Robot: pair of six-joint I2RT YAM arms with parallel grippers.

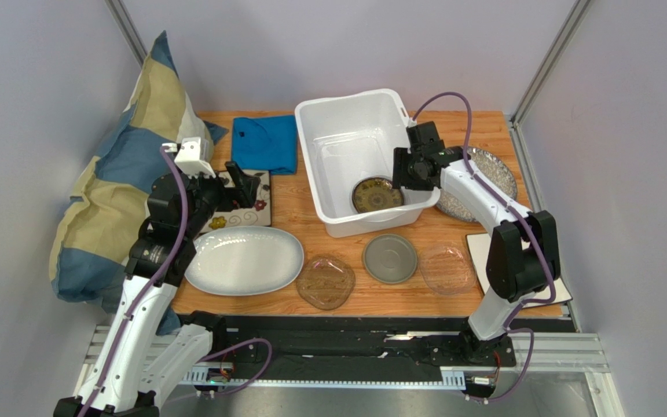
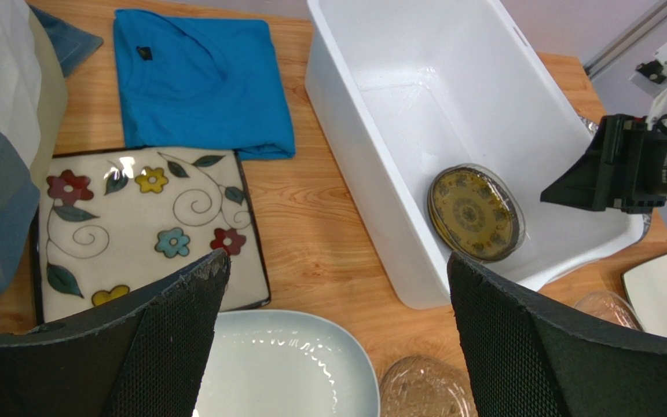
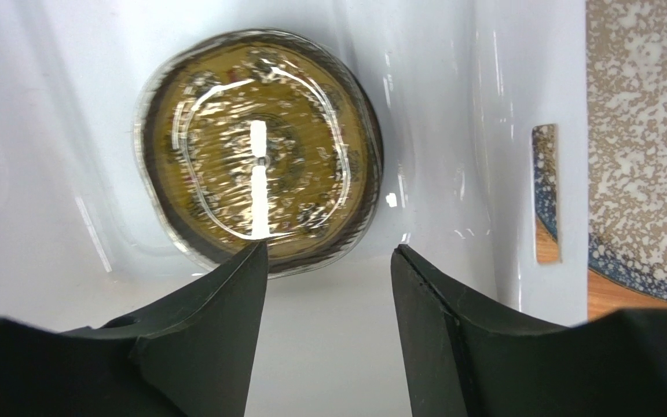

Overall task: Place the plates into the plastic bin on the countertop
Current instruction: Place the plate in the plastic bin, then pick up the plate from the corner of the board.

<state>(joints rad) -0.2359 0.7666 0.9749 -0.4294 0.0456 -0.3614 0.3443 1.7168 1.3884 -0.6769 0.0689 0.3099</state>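
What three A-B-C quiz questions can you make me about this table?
1. Where is the gold plate? A in the bin B beside the bin C on the pillow
2. What colour is the cloth? A red B blue C green
3. The right fingers are: A apart, empty B shut on a plate C shut on the cloth
Answers: 1 A, it lies on the bin's floor. 2 B, plainly blue. 3 A, a gap shows between them, nothing in it.
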